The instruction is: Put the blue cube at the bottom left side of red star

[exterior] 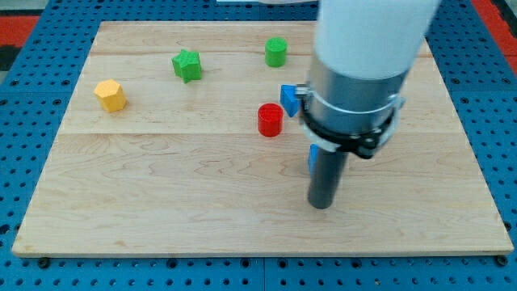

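Note:
My tip [321, 204] rests on the wooden board [161, 194], right of the middle and toward the view's bottom. A blue block [311, 158] shows as a thin sliver at the rod's left side, just above the tip; its shape cannot be made out. A second blue block [288, 99] sits higher up, partly hidden by the arm's body. No red star shows; the arm covers much of the board's right half. A red cylinder [270, 120] stands to the left of the arm, just below and left of the upper blue block.
A green star [187, 65] and a green cylinder [276, 52] lie near the view's top. A yellow hexagonal block [110, 95] sits at the left. The board lies on a blue pegboard [24, 97].

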You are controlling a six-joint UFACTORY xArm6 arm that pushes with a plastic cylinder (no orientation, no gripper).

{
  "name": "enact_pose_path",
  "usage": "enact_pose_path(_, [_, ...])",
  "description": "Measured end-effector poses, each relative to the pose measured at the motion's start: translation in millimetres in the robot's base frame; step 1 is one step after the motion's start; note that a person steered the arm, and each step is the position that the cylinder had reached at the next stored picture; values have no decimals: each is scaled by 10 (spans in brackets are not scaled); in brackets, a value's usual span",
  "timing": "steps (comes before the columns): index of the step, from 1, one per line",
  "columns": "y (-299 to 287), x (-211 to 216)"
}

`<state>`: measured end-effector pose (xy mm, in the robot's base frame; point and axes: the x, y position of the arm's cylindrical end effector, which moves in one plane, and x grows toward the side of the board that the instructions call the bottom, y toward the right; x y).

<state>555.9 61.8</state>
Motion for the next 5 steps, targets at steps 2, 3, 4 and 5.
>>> enact_pose_path(2, [-188,-149])
enact_pose_path(3, [-188,-326])
enact_pose_path(4, [26,-375])
enact_pose_path(5, [324,-372])
